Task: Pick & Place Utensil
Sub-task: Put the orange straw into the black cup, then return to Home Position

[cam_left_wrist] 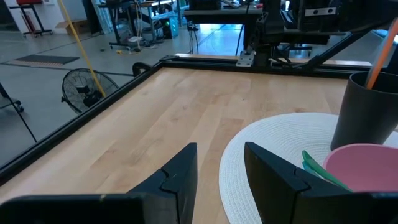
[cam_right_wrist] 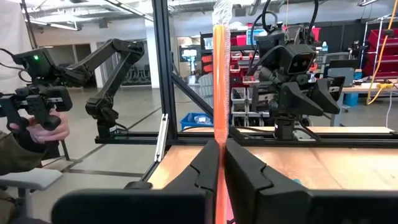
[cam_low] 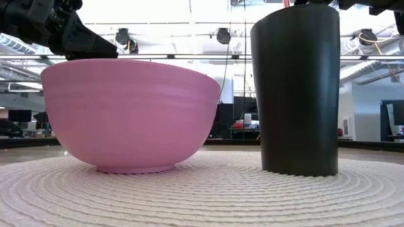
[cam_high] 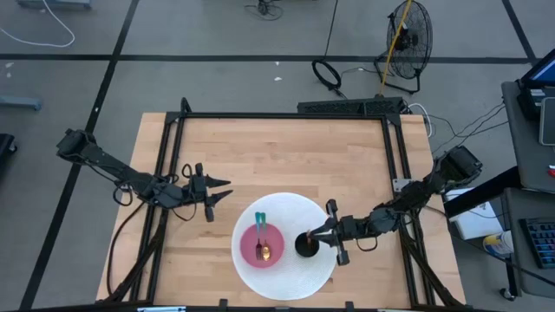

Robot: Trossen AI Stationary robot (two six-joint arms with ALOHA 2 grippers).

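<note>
A round white placemat point(cam_high: 295, 208) lies on the wooden table. On it stand a pink bowl point(cam_high: 250, 253) and a black cup point(cam_high: 303, 246). A green-handled utensil point(cam_high: 261, 227) lies in the bowl, its handle over the far rim. An orange utensil point(cam_right_wrist: 219, 87) stands upright with its lower end in the cup point(cam_left_wrist: 367, 112). My right gripper point(cam_high: 316, 238) is beside the cup, shut on the orange utensil. Left of the mat, my left gripper point(cam_high: 224, 192) stays open with nothing between its fingers point(cam_left_wrist: 180, 174). My right gripper pinches the orange utensil's handle point(cam_right_wrist: 219, 134) between its two fingers. The fingers come level from the table's right side and lie across the handle. The handle stands nearly upright, its top end well above the fingers and its lower end point(cam_left_wrist: 373, 74) inside the black cup.
Black frame rails point(cam_high: 286, 116) run around the tabletop. Bare wood point(cam_high: 286, 156) stretches between the mat and the far rail. A floor fan point(cam_high: 408, 39) stands beyond the far edge. A person's hand point(cam_right_wrist: 46, 127) holds a controller off the table.
</note>
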